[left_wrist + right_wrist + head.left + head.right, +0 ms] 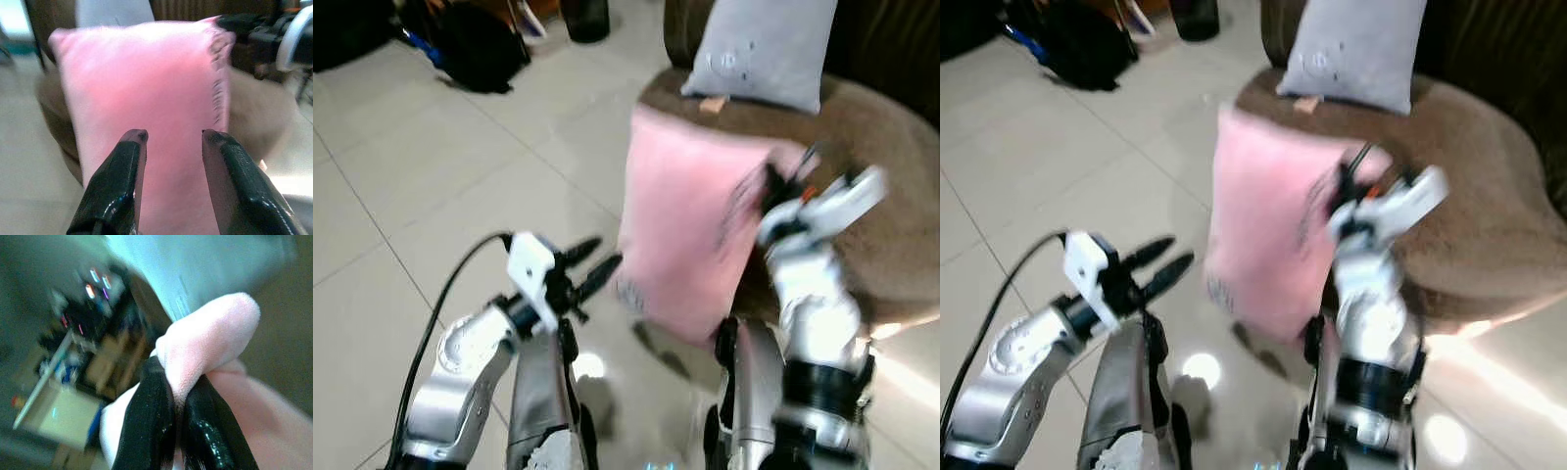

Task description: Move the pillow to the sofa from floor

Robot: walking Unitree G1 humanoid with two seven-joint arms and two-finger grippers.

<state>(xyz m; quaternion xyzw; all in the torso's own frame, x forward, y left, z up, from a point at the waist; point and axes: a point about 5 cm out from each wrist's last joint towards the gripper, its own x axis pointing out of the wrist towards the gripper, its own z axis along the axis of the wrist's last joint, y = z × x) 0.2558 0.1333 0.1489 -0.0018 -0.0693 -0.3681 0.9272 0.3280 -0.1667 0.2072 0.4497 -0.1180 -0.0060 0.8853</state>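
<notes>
I have the soft pink rectangular pillow [690, 230] off the tiled floor [431, 186], hanging upright in front of the brown upholstered sofa [886, 196] and just at the edge of its seat. My right gripper [178, 396] is pinched tight on a fold at the pillow's upper corner, its black fingers [151, 421] pressed into the fabric. My left gripper [592, 266] sits just beside the pillow's lower left edge, jaws apart and holding nothing. A light grey cushion [764, 49] leans on the sofa behind the pillow. A black bag [475, 44] lies on the floor well away to the left.
</notes>
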